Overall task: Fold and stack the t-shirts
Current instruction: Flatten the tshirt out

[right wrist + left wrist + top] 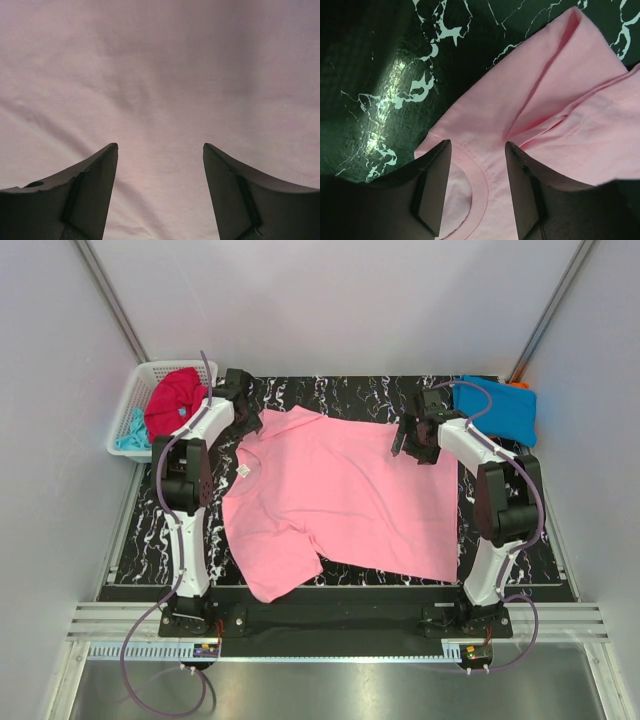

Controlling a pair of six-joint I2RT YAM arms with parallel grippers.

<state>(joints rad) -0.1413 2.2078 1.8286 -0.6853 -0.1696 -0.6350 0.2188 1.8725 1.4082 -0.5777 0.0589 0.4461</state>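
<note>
A light pink t-shirt (340, 500) lies spread flat on the black marbled table (350, 395), collar at the left, hem at the right. My left gripper (243, 422) is open above the collar and shoulder; in the left wrist view its jaws (477, 150) straddle the collar band (485, 185). My right gripper (408, 447) is open above the shirt's far hem corner; its wrist view shows only pink cloth (160, 75) between the open fingers (100, 170). A folded bright blue shirt (497, 408) lies at the far right with an orange shirt (517, 385) under it. Crimson red (172, 400) and pale aqua (132, 432) shirts sit in the basket.
A white lattice basket (141, 378) stands off the table's far left corner. Grey walls surround the table. A metal rail (340, 615) runs along the near edge by the arm bases.
</note>
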